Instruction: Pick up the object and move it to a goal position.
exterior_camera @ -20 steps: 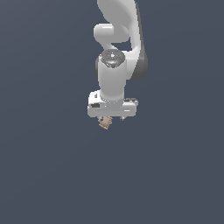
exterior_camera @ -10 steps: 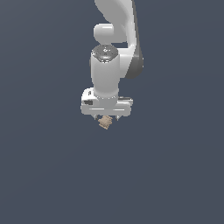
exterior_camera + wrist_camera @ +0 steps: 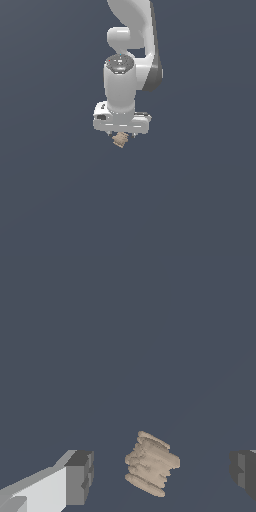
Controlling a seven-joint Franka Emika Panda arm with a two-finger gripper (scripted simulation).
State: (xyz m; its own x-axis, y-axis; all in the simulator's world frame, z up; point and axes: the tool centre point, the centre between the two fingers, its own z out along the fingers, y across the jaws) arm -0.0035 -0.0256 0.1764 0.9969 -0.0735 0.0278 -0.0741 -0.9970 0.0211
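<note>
The object is a small tan-brown ridged block, tilted, on the dark grey surface directly under my white gripper. In the wrist view the object lies between the two dark fingertips. One pad and the other pad stand far apart, and neither touches the block. The gripper is open and holds nothing. In the exterior view the hand hides all but the tips of the fingers and part of the block.
A uniform dark grey surface surrounds the arm in both views. No other objects or edges show.
The arm has shifted slightly towards the exterior view's left and the hand has straightened over the block. The block has stayed in place.
</note>
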